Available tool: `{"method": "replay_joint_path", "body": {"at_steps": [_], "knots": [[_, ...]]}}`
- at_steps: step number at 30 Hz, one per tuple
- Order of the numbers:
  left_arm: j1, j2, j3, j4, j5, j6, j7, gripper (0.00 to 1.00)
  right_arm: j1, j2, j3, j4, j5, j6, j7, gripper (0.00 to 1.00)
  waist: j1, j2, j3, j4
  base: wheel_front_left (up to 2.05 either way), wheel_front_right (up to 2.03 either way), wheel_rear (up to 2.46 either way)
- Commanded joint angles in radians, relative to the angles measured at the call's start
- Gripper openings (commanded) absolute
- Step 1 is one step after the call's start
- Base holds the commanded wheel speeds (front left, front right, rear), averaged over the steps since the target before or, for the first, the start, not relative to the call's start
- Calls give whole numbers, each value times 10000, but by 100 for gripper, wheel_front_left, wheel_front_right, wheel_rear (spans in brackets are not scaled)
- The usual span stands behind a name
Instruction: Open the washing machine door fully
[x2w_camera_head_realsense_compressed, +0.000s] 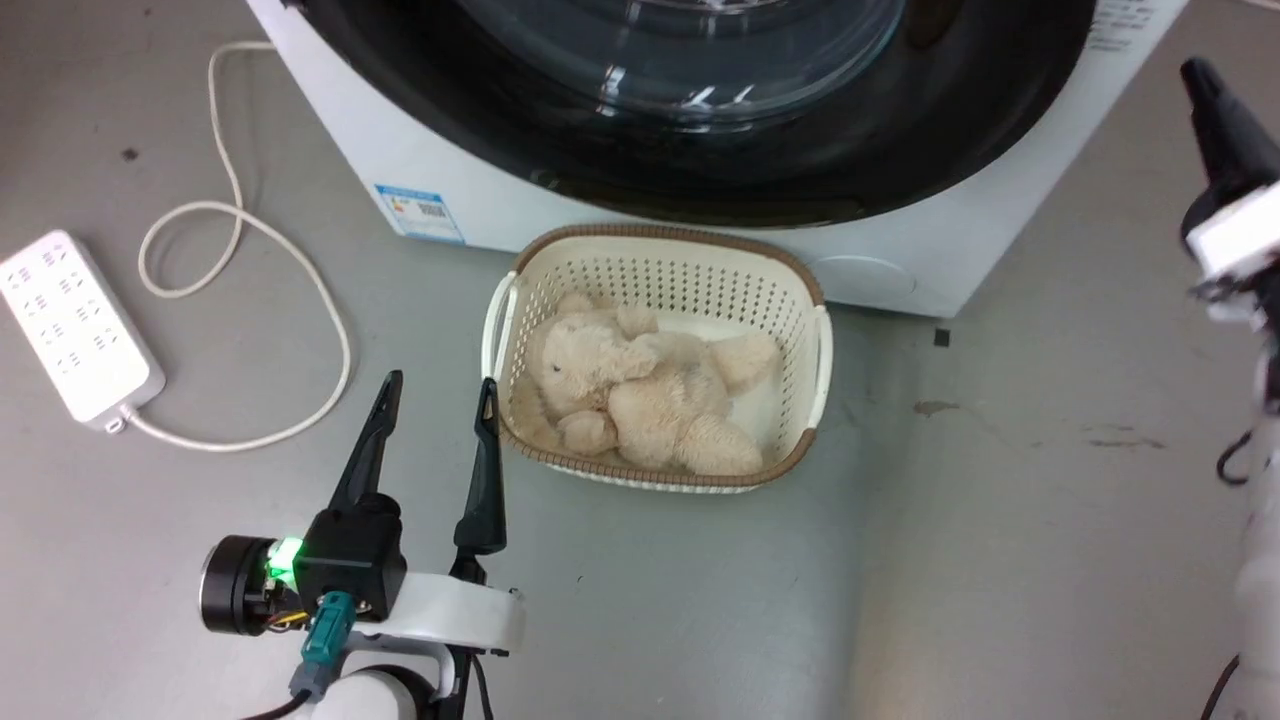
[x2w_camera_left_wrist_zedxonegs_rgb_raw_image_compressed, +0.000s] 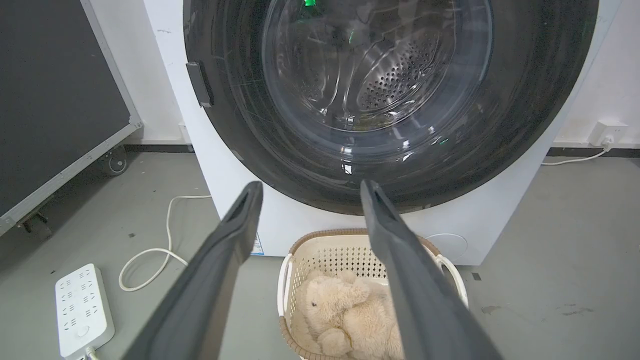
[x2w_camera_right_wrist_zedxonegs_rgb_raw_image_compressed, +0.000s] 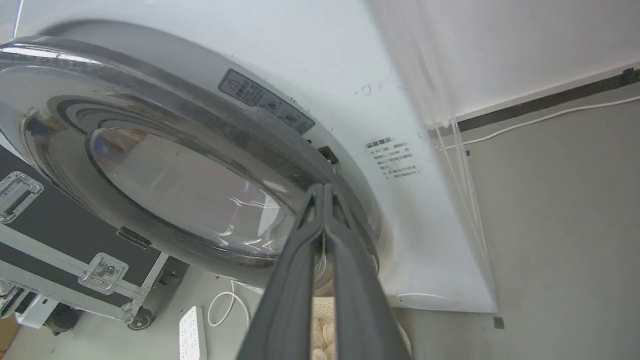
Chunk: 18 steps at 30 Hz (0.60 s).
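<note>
Washing machine (x2w_camera_head_realsense_compressed: 430, 170): a white front-loader is seen standing on the grey floor (x2w_camera_head_realsense_compressed: 1050, 450), with a blue sticker (x2w_camera_head_realsense_compressed: 420, 212) and a small round cover (x2w_camera_head_realsense_compressed: 865, 277) low on its front
Washing machine door (x2w_camera_head_realsense_compressed: 1000, 80): the glossy black disc with its bulging glass is seen lying against the washing machine's front, over the drum opening; the perforated steel drum (x2w_camera_left_wrist_zedxonegs_rgb_raw_image_compressed: 390, 80) is seen through the glass; whether the door is latched cannot be told
Door rim: a small dark block (x2w_camera_left_wrist_zedxonegs_rgb_raw_image_compressed: 200, 84) is mounted on the rim, at its left edge in the left wrist view
Left gripper (x2w_camera_head_realsense_compressed: 441, 380): held low in front of the washing machine, fingers spread wide, nothing between them; it is pointed towards the lower part of the door and kept well apart from it
Right gripper (x2w_camera_right_wrist_zedxonegs_rgb_raw_image_compressed: 325, 187): raised at the washing machine's right side, its fingers pressed together with nothing pinched; in the right wrist view the tips are lined up with the door's outer rim, but contact cannot be told
Basket (x2w_camera_head_realsense_compressed: 700, 285): a cream perforated basket is set on the floor just in front of the washing machine, below the door
Plush bear (x2w_camera_head_realsense_compressed: 630, 390): laid inside the basket
Power strip (x2w_camera_head_realsense_compressed: 75, 325): placed on the floor to the left of the washing machine, its white cable (x2w_camera_head_realsense_compressed: 300, 265) looped towards the machine
Black case (x2w_camera_left_wrist_zedxonegs_rgb_raw_image_compressed: 50, 90): stood on castors to the left of the washing machine
</note>
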Motion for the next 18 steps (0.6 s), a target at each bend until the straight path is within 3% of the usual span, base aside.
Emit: {"method": "replay_joint_path", "body": {"at_steps": [1,18], "knots": [[-319,10,-104,-90,-20,88,-176,100,-1130,-164,-449,891,494,-4,855,0,-1,-1,295,193,0,0,0],[-693,11,-548,-289,-23,271,-531,100,-4540,-464,-2303,3755,1414,-5,3422,0,-1,-1,1012,759,0,0,0]]}}
